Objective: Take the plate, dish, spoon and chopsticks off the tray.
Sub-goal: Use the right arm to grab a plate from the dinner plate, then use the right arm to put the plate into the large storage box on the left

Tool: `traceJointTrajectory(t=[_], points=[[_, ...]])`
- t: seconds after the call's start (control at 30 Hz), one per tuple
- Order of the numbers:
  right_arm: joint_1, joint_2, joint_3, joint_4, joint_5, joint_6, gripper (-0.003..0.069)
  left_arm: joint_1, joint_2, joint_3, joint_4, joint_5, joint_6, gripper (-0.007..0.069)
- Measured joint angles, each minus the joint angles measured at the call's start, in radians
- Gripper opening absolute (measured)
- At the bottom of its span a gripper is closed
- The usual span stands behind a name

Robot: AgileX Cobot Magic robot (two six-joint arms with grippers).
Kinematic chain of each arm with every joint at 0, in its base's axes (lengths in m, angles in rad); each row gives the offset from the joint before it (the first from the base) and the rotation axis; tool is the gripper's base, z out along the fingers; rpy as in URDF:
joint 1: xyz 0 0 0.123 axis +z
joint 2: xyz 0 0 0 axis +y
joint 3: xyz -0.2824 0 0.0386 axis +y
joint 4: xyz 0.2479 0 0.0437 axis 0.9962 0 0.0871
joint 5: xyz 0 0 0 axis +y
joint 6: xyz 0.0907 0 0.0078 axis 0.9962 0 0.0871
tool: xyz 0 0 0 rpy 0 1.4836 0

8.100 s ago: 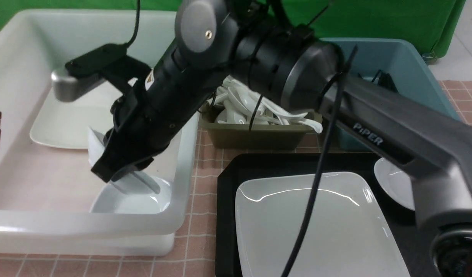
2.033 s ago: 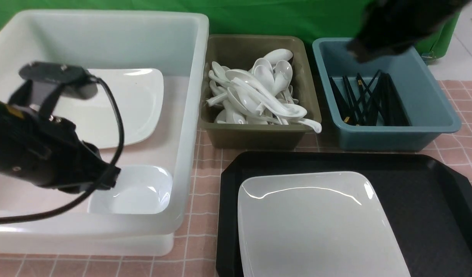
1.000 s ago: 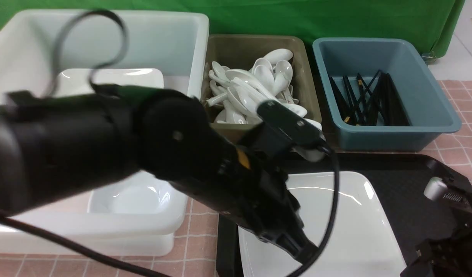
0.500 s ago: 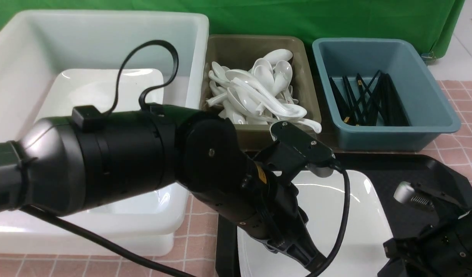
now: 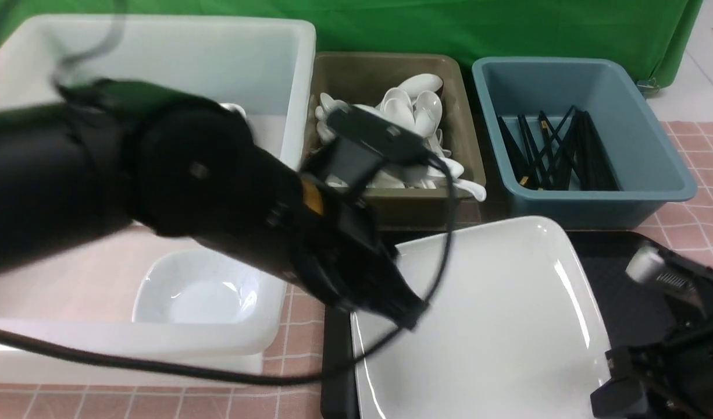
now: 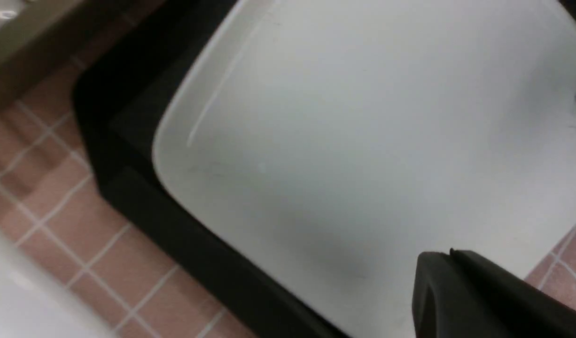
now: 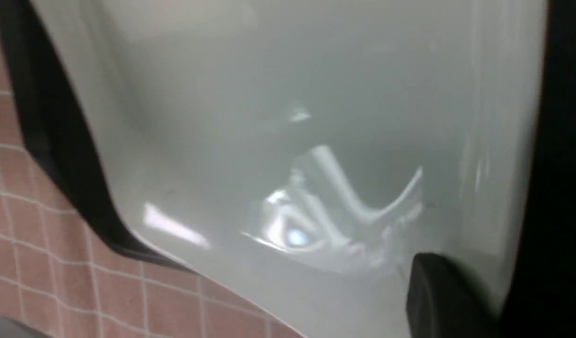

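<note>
Upper left of frame: white tub (image 5: 159, 52) on pink checked table (image 5: 287, 401), with small bowl (image 5: 199, 291) inside at lower right. Across left and centre: left arm (image 5: 129, 169), blurred, ending in left claw (image 5: 404, 308); jaws together, nothing between them, tip above the plate's left edge. Upper centre: olive tub (image 5: 385, 56), heaped with white spoons (image 5: 417, 107). Centre to lower right: plate (image 5: 496, 308), tilted, far edge raised and overlapping the far rim of tray (image 5: 336, 372), near edge low over the tray; no spoon or sticks visible on the bare tray surface. Upper right: blue tub (image 5: 641, 116), holding black chopsticks (image 5: 566, 151). Lower right corner: right claw (image 5: 615, 378), at the plate's near right corner; in the right wrist view one dark finger lying on the rim, so judged clamped on the plate. Risks: glossy rim held at a single corner, so likely to slip or swing under its own weight; shut left claw clear above the plate, so giving it no support; raised far edge close to the olive tub, so apt to knock it; a drop likely to chip the plate.
</note>
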Motion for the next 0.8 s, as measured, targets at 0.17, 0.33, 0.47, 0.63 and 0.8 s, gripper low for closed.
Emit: traceJointTrajectory(t=[0.17,0.33,0.47,0.63,0.8], points=[[0.002,-0.092,-0.089,-0.045,0.068,0.051,0.0068,0.140,-0.095,-0.001,0.001,0.042,-0.002,0.0000],[0.002,-0.102,-0.205,-0.062,0.111,0.085,0.0068,0.253,-0.164,-0.001,0.002,0.068,-0.003,0.0000],[0.002,-0.103,-0.324,-0.064,0.121,0.123,0.0068,0.339,-0.216,-0.001,0.005,0.099,0.007,0.0000],[0.002,-0.079,-0.499,-0.025,0.101,0.159,0.0068,0.489,-0.268,-0.001,0.005,0.115,0.009,0.0000],[0.047,0.032,-0.678,0.095,0.069,0.151,0.0068,0.657,-0.291,-0.001,0.002,0.115,0.009,0.0000]])
